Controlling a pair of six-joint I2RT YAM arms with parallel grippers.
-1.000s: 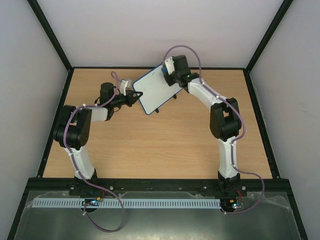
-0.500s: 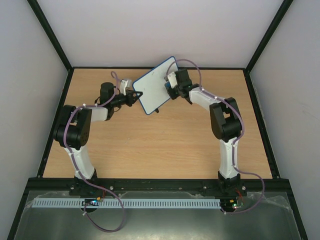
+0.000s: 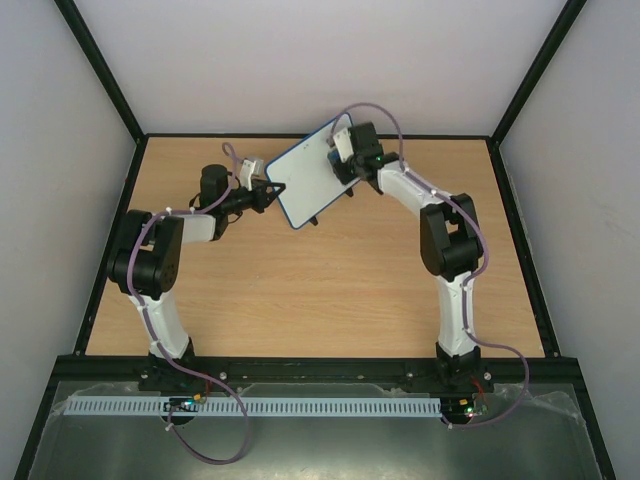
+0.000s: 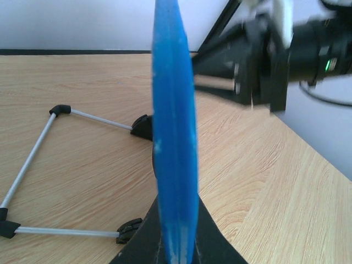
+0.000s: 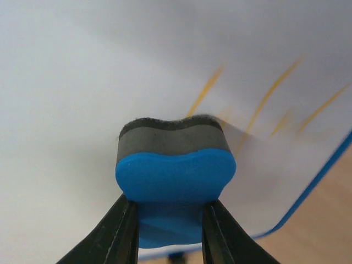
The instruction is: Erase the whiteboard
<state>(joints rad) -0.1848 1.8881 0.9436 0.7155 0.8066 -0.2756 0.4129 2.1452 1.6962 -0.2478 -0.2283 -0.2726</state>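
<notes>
The whiteboard [image 3: 305, 178], white with a thin blue frame, stands tilted at the back of the table. My left gripper [image 3: 273, 190] is shut on its left edge. In the left wrist view that edge is a blue vertical strip [image 4: 175, 137] between my left gripper's [image 4: 176, 225] black fingers. My right gripper [image 3: 341, 157] is shut on a blue eraser [image 5: 176, 176], whose dark felt side presses against the board face [image 5: 82, 82]. Faint orange strokes [image 5: 269, 99] show on the board just right of the eraser.
A thin metal wire stand with black corner feet [image 4: 33, 165] rests on the wooden table [image 3: 320, 290] behind the board. Black enclosure posts and white walls surround the table on three sides. The right arm [image 4: 286, 49] shows blurred beyond the board.
The right gripper slid the eraser down across the board face, then back up toward its upper right. The board stayed at the same tilt. The left gripper kept its hold.
</notes>
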